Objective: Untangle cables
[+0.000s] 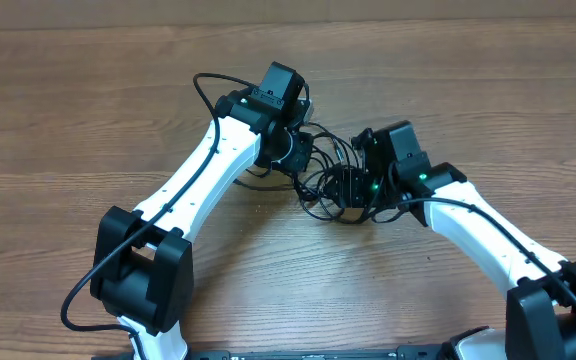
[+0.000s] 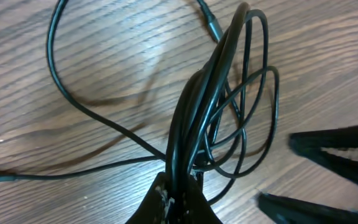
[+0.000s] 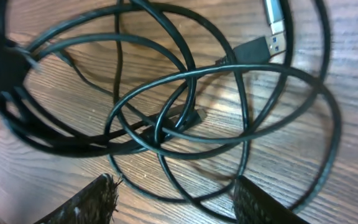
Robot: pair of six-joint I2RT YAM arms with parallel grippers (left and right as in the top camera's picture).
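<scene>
The cables (image 1: 330, 178) are thin black cords tangled in loops on the wooden table between my two arms. My left gripper (image 1: 298, 152) is shut on a bunch of several strands (image 2: 194, 118), which rise from its jaws (image 2: 180, 186) in the left wrist view. A loose strand (image 2: 73, 93) curves off to the left, ending in a small plug (image 2: 211, 25). My right gripper (image 1: 353, 185) is open, its fingers (image 3: 176, 196) just above overlapping loops (image 3: 185, 124). USB plugs (image 3: 272, 31) lie at the upper right of the right wrist view.
The wooden table (image 1: 88, 110) spreads around the tangle. The right gripper's open fingers (image 2: 334, 162) show at the right of the left wrist view. A thicker arm cable (image 1: 78, 300) hangs beside the left arm base.
</scene>
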